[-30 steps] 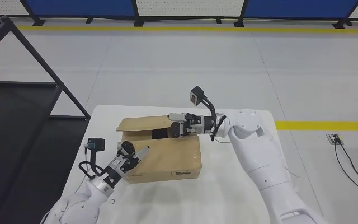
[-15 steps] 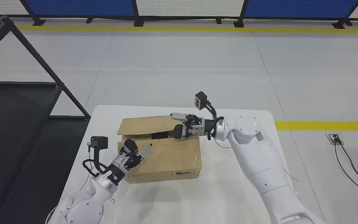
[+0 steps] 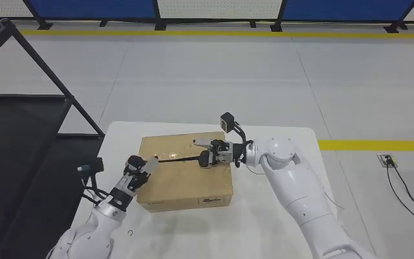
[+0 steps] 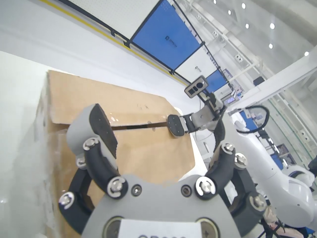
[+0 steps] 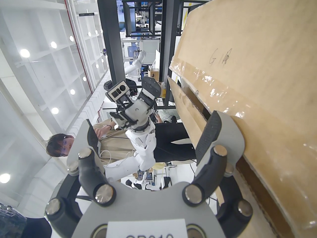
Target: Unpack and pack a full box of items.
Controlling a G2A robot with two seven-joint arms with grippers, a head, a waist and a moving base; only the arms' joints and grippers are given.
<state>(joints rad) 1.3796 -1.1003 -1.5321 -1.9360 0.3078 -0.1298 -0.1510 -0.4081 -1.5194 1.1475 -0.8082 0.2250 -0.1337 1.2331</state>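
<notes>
On the white table (image 3: pixel 272 220) the cardboard box (image 3: pixel 194 184) sits centrally, its top shut but for a thin slit (image 3: pixel 178 159). The right gripper (image 3: pixel 204 157), fingers spread, touches the far flap (image 3: pixel 174 144) by the slit's right end. The left gripper (image 3: pixel 143 162), likewise spread and empty, hovers at the box's left edge.

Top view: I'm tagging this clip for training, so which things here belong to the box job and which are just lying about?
Job: cardboard box, flaps nearly shut; left gripper, open, at its end; right gripper, open, at the flap seam.
Lying about: small black piece on the white table; socket with cable on the floor; black frame beside the table.
</notes>
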